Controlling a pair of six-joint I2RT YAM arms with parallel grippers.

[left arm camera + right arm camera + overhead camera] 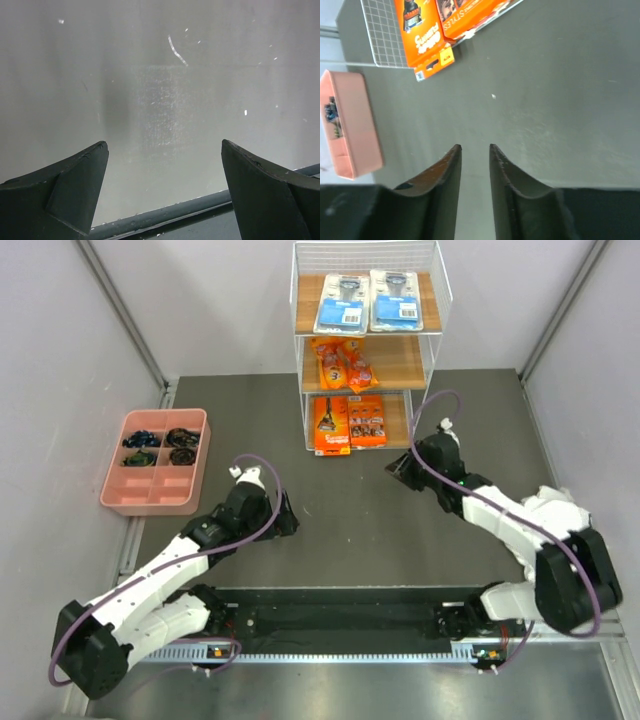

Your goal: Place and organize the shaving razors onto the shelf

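Six razor packs (340, 302) are shelved, long axes front-to-back.
Nothing is held: left end effector (163, 145) spread wide, right end effector (475, 146) barely parted.

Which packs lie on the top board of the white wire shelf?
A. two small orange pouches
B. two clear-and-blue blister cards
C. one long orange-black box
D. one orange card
B: the two clear-and-blue blister cards lie side by side on the top board of the shelf; the orange pouches are one board lower.

Dark items (182, 438) too small to identify, orange packs (422, 35) cropped at edge
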